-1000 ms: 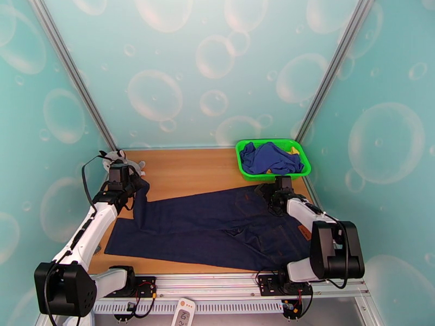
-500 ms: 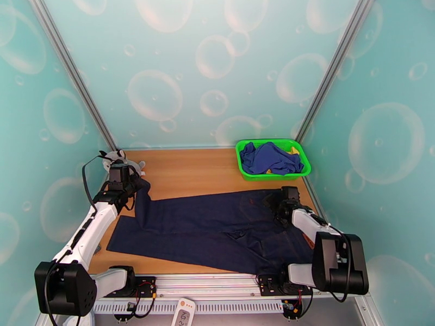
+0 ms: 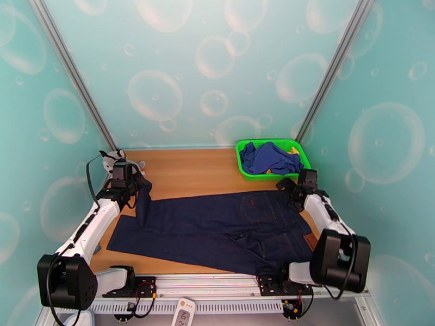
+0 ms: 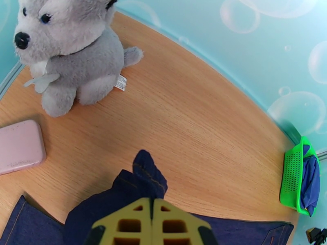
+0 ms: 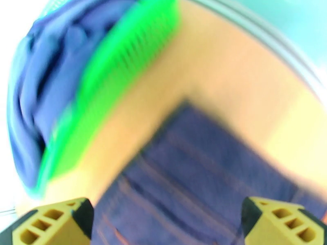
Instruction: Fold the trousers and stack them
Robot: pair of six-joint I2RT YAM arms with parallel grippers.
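left gripper (image 4: 152,199): jaws clamped flat together on the hem end of one leg of the trousers (image 3: 217,229), with a tuft of denim poking out just past the fingertips. That hem is lifted off the table (image 3: 190,169); below and behind the gripper the leg hangs down to the board

trousers: dark navy, laid flat, running from under the left gripper across to under the right gripper (image 5: 163,201). Legs at the left gripper's end, waist at the right gripper's end. Orange stitching is visible; the tan waist patch sits behind the right gripper, toward its arm's base

right gripper: jaws spread wide, nothing between them. It's over the far waist corner, with denim directly beneath the gap between the fingers. Wrist view is blurred, so I can't tell if the fingertips touch the cloth

around left gripper: grey plush husky (image 4: 69,58) ahead and to its left, sitting upright on the table, well apart from the denim. Pink flat case (image 4: 18,145) off to its left, near the other hem lying on the board but not touching it. Bare wood straight ahead

around right gripper: green basket (image 3: 240,156) just ahead and to its left, with a strip of bare wood between it and the trousers. Royal-blue garment (image 3: 269,157) piled inside, a bit of yellow at its far side
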